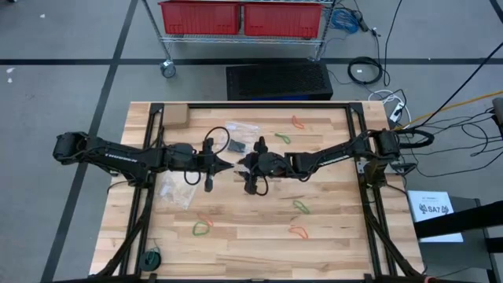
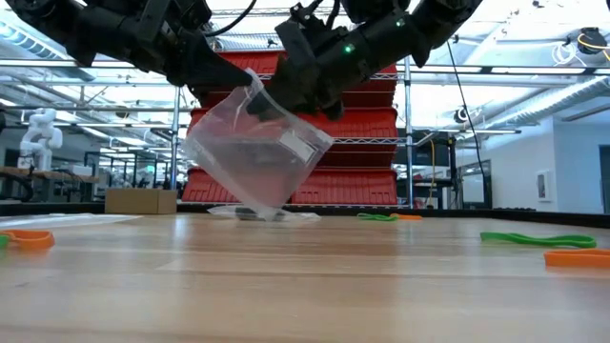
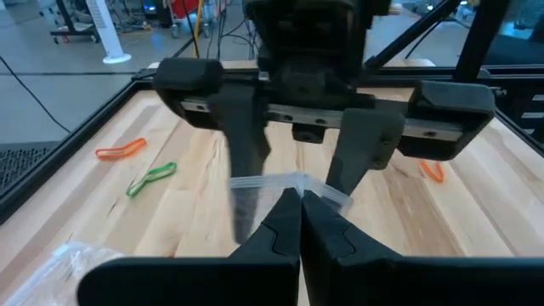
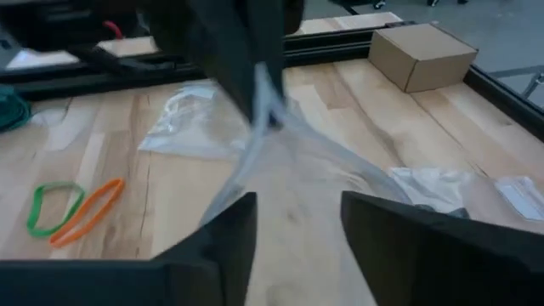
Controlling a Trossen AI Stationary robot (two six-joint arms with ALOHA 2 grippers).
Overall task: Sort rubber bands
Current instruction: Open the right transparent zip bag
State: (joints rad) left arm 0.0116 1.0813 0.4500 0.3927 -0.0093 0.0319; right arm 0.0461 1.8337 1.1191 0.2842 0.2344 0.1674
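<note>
A clear plastic zip bag (image 2: 255, 157) hangs over the middle of the table, and my left gripper (image 3: 299, 223) is shut on it. My right gripper (image 4: 297, 229) faces it from the table's right and is open. Its fingers (image 3: 248, 136) stand on either side of the bag's top. Rubber bands lie loose on the wood. Green (image 1: 283, 138) and orange (image 1: 298, 122) ones lie at the far side. Green (image 1: 301, 207), orange (image 1: 297, 231) and green (image 1: 202, 229) ones lie at the near side. My left gripper pinches the bag's top edge (image 3: 287, 184) between its shut fingertips, coming nearly level from the table's left. The bag hangs tilted below the fingers and looks clear of the table. My right gripper is open around the bag's top; I cannot tell whether its fingers touch the plastic.
Other clear bags lie at the far middle (image 1: 240, 127) and at the left (image 1: 177, 191). A cardboard box (image 1: 174, 116) sits at the far left corner. A dark green bundle (image 1: 152, 258) lies at the near left. Black frame rails (image 1: 145, 196) run along the table's sides.
</note>
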